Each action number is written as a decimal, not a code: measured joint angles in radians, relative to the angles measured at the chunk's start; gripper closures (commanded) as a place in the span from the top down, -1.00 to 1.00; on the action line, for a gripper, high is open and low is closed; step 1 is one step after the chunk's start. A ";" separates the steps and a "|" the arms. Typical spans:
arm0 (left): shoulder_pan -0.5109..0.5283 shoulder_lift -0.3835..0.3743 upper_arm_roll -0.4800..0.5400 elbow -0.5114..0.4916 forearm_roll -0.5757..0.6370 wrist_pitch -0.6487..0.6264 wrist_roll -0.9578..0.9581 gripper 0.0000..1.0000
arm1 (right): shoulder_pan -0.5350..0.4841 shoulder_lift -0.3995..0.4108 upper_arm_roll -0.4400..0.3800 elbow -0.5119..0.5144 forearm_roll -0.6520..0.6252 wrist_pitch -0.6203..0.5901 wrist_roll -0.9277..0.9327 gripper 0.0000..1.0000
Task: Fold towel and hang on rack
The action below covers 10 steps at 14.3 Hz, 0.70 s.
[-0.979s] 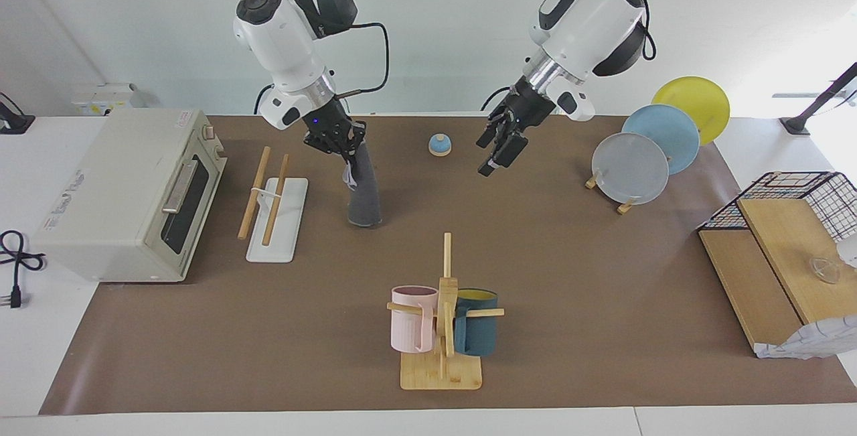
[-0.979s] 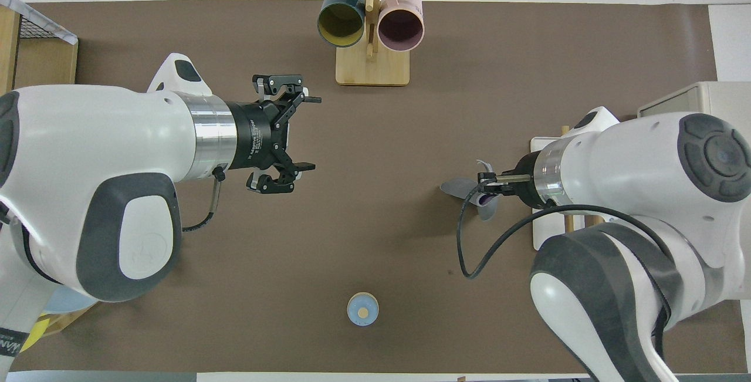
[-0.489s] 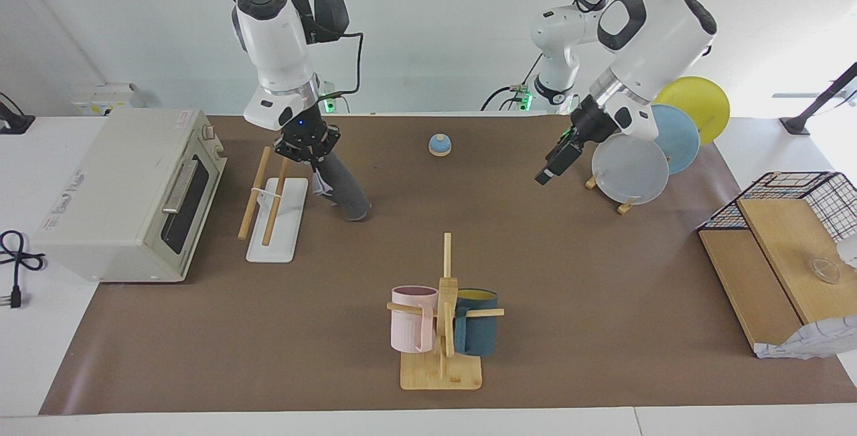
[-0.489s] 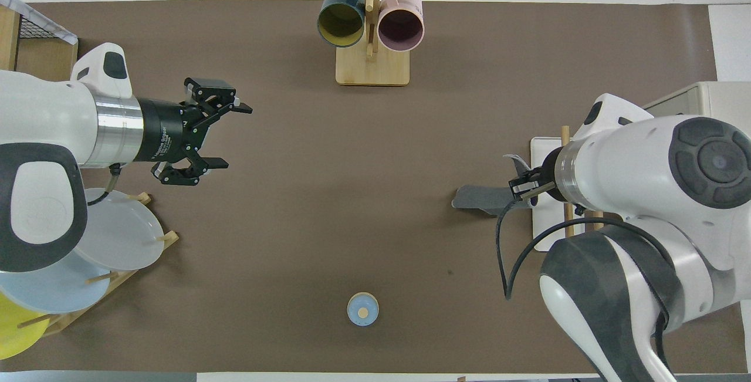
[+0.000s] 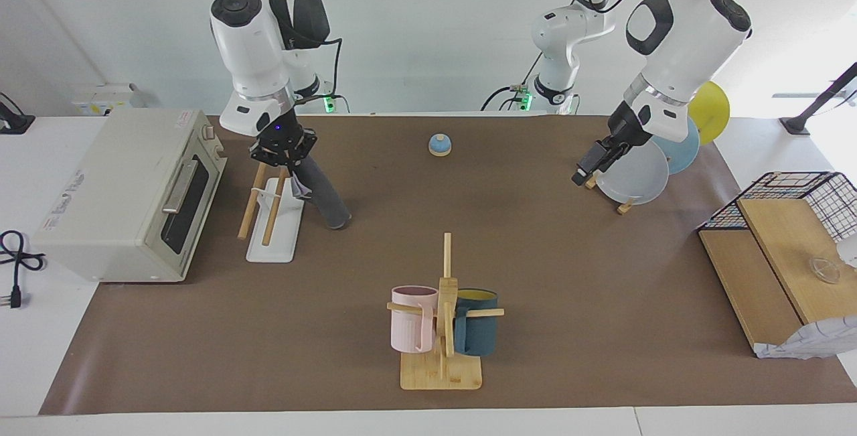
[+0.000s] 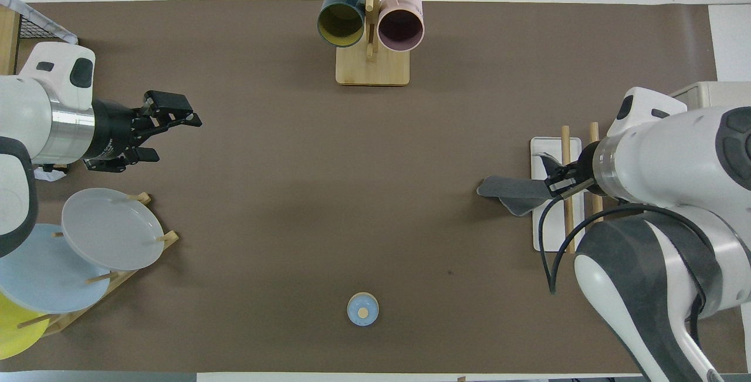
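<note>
My right claw (image 5: pixel 289 169) clamped on towel (image 5: pixel 321 193) top, over rack (image 5: pixel 271 216); towel hangs slanted, dark grey. My left claw (image 6: pixel 170 129) agape, empty, over tabletop (image 5: pixel 549 275) near plates (image 5: pixel 633 171).

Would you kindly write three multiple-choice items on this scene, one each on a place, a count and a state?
1. What is the right gripper over?
A. the mug tree
B. the rack
C. the toaster oven

2. How many plates stand in the plate stand?
A. two
B. three
C. five

3. How is the towel at this moment?
A. lying flat on the table
B. draped across both rods
C. dangling from the right gripper, shut on it

Answers:
1 B, as the gripper sits above the rods in the facing view.
2 B, one grey, one light blue and one yellow.
3 C, as the cloth hangs slanted from the fingertips beside the rack, while the left gripper waits open near the plates.
</note>
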 measured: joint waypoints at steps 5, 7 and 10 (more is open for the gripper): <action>0.024 0.033 0.002 0.155 0.234 -0.176 0.232 1.00 | 0.042 -0.001 0.008 -0.007 -0.040 0.075 -0.062 -1.00; 0.022 0.061 -0.001 0.220 0.285 -0.241 0.249 1.00 | 0.099 -0.001 0.011 -0.006 -0.042 0.110 -0.065 -1.00; -0.003 0.081 0.006 0.250 0.307 -0.286 0.296 1.00 | 0.126 -0.001 0.013 -0.006 -0.045 0.134 -0.161 -1.00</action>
